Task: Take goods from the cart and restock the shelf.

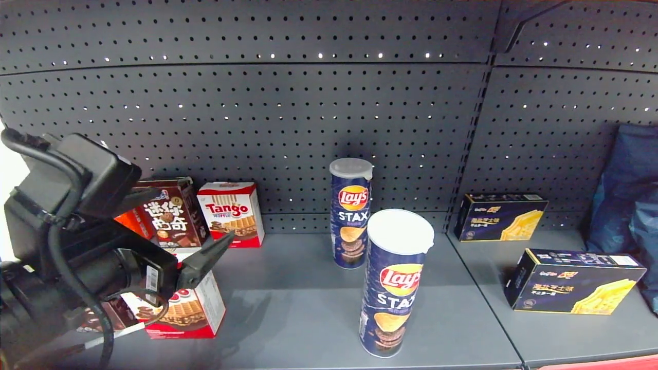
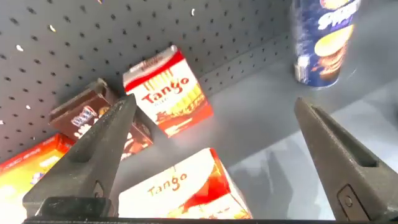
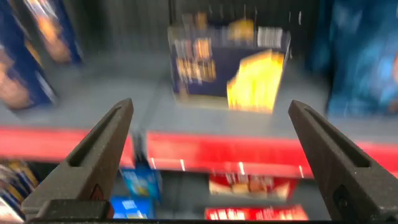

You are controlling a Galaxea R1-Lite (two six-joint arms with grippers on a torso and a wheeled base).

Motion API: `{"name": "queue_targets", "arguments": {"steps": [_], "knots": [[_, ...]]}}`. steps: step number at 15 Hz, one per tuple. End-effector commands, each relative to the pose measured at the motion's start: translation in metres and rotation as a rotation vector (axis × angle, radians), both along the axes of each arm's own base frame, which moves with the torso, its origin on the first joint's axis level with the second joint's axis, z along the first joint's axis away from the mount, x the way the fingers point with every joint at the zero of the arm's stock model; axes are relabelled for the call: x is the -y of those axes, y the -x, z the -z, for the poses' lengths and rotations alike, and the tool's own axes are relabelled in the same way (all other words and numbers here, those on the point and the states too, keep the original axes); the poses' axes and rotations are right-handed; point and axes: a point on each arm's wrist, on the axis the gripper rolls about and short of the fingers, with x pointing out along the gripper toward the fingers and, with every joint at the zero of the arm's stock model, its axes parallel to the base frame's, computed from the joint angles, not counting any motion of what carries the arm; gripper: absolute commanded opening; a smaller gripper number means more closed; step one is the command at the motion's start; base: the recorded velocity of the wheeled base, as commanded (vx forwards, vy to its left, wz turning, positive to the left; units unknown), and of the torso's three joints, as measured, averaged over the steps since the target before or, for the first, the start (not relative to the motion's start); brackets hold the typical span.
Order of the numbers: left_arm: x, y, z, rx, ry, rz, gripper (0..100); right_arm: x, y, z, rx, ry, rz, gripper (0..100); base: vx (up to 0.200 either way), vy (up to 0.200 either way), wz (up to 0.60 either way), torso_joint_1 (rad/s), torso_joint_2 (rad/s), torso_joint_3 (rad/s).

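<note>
Goods on shelf (image 1: 288,303), left section:
- Front wafer box (image 1: 187,313) (image 2: 180,186), red and white, sits near the shelf's front left and is partly hidden by the left arm.
- Rear wafer box (image 1: 231,213) (image 2: 168,90), same kind, stands upright against the pegboard back panel (image 1: 257,118).
- Brown chocolate box (image 1: 172,213) (image 2: 87,115) is just beside the rear wafer box, on its left.
- Orange box (image 1: 131,221) (image 2: 31,165) is further left, mostly covered.

Centre:
- Rear chip can (image 1: 351,213) (image 2: 320,43) stands upright near the back panel.
- Front chip can (image 1: 393,282) stands upright nearer the front edge, a little to the right of the rear one. The two are apart, and both have their lids on.

Right section:
- Rear dark blue box (image 1: 501,217) lies at the back.
- Front dark blue box (image 1: 573,281) (image 3: 230,68) lies nearer the front.
- Blue bag (image 1: 629,190) (image 3: 364,56) is at the far right, against the panel.

Left gripper (image 1: 195,216) (image 2: 214,104):
- Jaws are spread wide and hold nothing.
- It hangs over the left group, above the front wafer box.
- In the wrist view the front wafer box lies between the two fingers.
- In the head view one finger overlaps the top of that box. I cannot tell whether they touch.

Right gripper (image 3: 211,107):
- Jaws are spread wide and empty.
- It faces the shelf's red front edge (image 3: 205,155) (image 1: 606,362), with the front dark blue box beyond it.
- Blurred packs sit on a lower level beneath the red edge; I cannot tell what kind.
</note>
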Motion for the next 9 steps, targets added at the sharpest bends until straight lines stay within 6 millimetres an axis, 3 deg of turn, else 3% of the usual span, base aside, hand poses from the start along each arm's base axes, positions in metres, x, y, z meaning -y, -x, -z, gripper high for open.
{"name": "queue_targets", "arguments": {"steps": [1, 4, 9], "knots": [[-0.003, 0.006, -0.006, 0.026, 0.02, 0.008, 100, -0.01, -0.059, -0.097, -0.132, 0.035, -0.308, 100, 0.0, 0.0, 0.0, 0.0, 0.0, 0.0], [-0.003, 0.006, -0.006, 0.02, 0.039, 0.044, 100, -0.036, -0.093, -0.096, -0.272, 0.108, -0.544, 100, 0.0, 0.0, 0.0, 0.0, 0.0, 0.0], [-0.002, 0.004, -0.005, -0.004, 0.089, 0.052, 100, -0.089, -0.133, -0.077, -0.417, 0.218, -0.675, 100, 0.0, 0.0, 0.0, 0.0, 0.0, 0.0]]}}
